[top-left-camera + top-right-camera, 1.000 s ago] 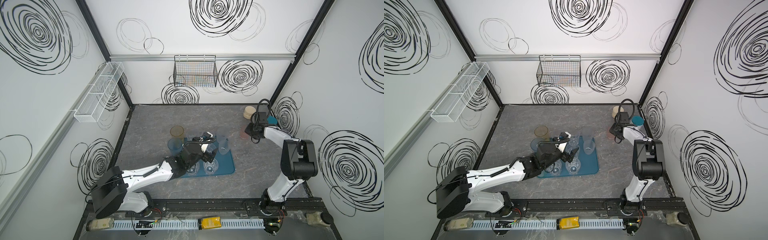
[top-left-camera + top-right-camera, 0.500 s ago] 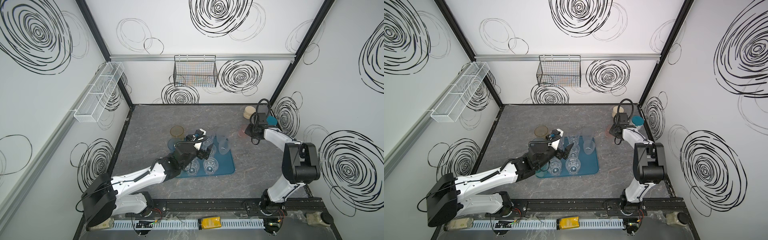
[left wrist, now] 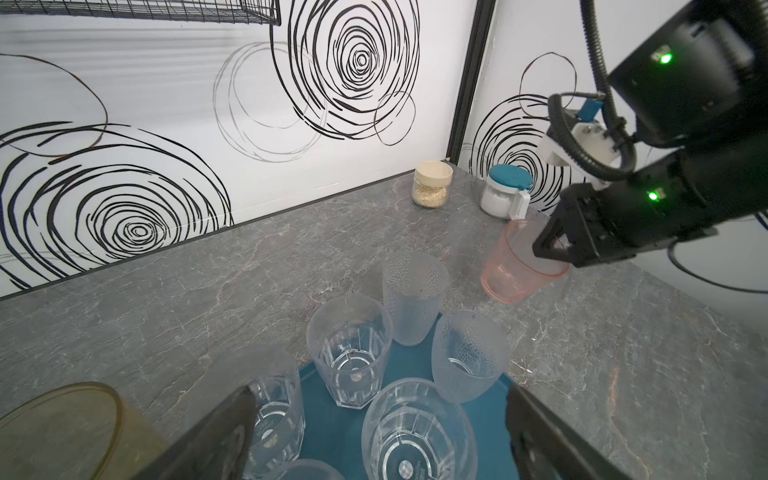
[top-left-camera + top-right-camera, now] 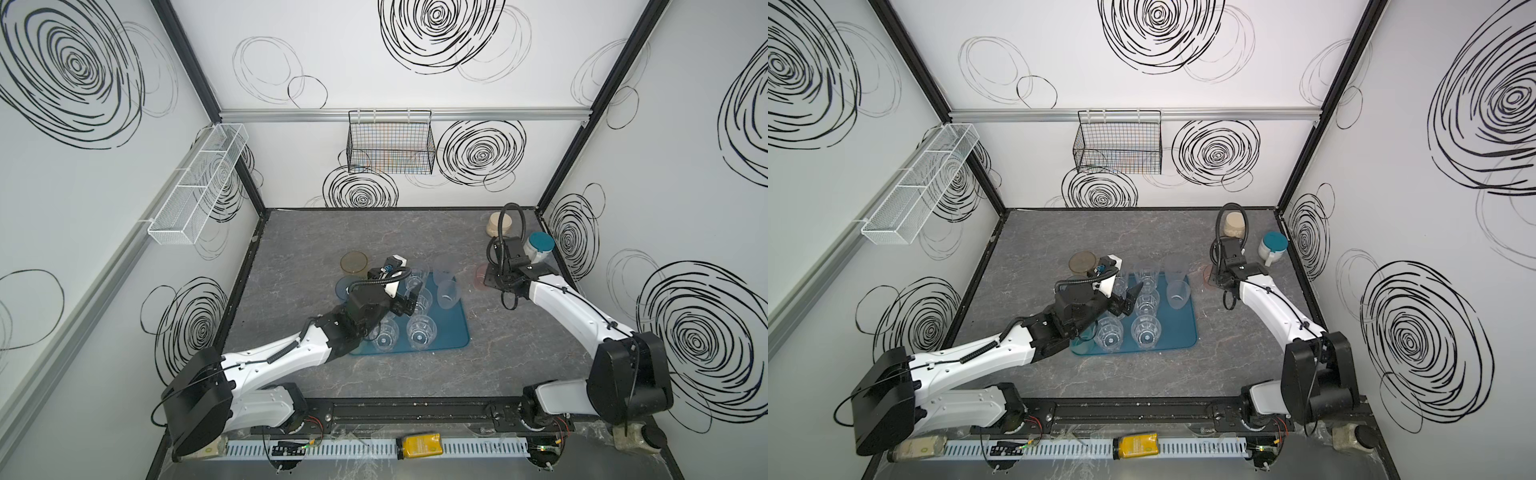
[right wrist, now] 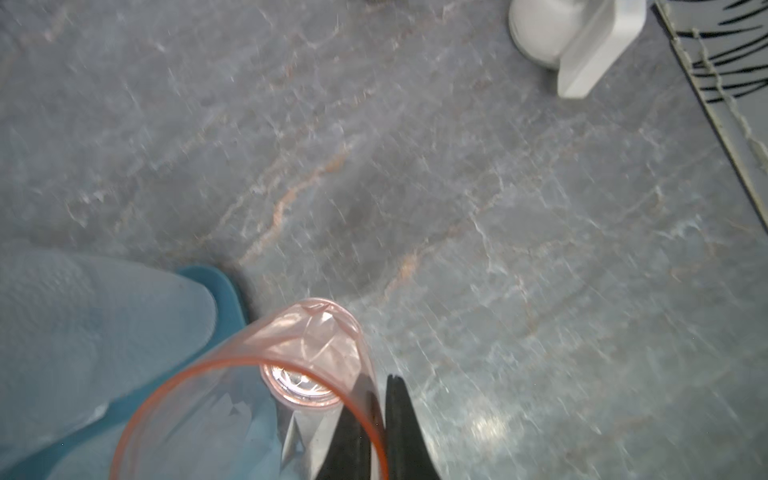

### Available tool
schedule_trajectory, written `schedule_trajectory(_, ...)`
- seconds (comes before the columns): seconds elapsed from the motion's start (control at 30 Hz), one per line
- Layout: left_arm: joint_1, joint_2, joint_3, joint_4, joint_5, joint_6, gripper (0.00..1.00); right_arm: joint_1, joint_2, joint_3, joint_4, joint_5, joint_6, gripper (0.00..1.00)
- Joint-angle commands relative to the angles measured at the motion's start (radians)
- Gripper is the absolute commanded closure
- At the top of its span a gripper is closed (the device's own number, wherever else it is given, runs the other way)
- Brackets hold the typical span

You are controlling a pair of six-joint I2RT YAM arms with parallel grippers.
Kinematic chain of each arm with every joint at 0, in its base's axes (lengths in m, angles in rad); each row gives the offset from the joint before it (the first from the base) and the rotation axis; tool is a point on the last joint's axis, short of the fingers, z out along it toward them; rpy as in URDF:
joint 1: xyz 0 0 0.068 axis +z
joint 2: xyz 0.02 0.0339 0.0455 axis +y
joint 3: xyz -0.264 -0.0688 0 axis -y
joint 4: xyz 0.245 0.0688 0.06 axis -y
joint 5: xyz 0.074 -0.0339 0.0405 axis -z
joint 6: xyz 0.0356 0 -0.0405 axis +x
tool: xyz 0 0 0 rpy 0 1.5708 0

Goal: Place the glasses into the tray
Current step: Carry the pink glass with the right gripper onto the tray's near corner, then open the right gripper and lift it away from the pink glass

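The dark teal tray (image 4: 453,332) (image 4: 1179,328) lies mid-table with several clear faceted glasses (image 4: 422,330) standing in it. Two frosted glasses (image 4: 448,293) (image 3: 415,299) stand at its far right corner. My left gripper (image 4: 409,297) (image 3: 380,395) hovers open over the clear glasses and holds nothing. An amber glass (image 4: 354,262) and a blue glass (image 4: 343,286) stand left of the tray. My right gripper (image 4: 492,282) (image 5: 384,380) is shut on the rim of the pink glass (image 3: 515,270) (image 5: 316,332), which tilts just right of the tray's far corner.
A squat beige jar (image 4: 496,222) and a white cup with a teal lid (image 4: 538,245) stand in the back right corner. A black wire basket (image 4: 390,145) hangs on the back wall. A white mesh shelf (image 4: 199,183) runs along the left wall.
My right gripper has closed on the pink glass's rim, and the glass now tilts. My left arm has shifted a little over the tray with its gripper still open.
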State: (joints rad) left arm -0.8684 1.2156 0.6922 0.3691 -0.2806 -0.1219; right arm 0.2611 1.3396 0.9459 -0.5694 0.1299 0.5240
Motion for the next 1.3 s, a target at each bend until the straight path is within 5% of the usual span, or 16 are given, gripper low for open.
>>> schedule_trajectory(0.0,0.006,-0.004,0.003,0.059,-0.014,-0.014,0.04,0.08,-0.063,-0.035,-0.137,0.054,0.048,0.95)
schedule_trajectory(0.27,0.007,0.046,0.057,-0.011,-0.087,-0.084,0.02,0.31,-0.22,-0.173,-0.281,0.069,0.193,0.95)
schedule_trajectory(0.5,-0.035,0.076,0.071,-0.002,-0.132,-0.108,0.02,0.495,-0.197,-0.173,-0.251,0.063,0.232,0.95)
schedule_trajectory(1.0,-0.067,0.061,0.051,-0.011,-0.17,-0.119,0.03,0.503,-0.008,-0.128,-0.14,0.073,0.212,0.92)
schedule_trajectory(1.27,-0.066,0.037,0.065,-0.034,-0.108,-0.092,0.03,0.488,-0.037,-0.039,-0.201,0.067,0.213,0.63)
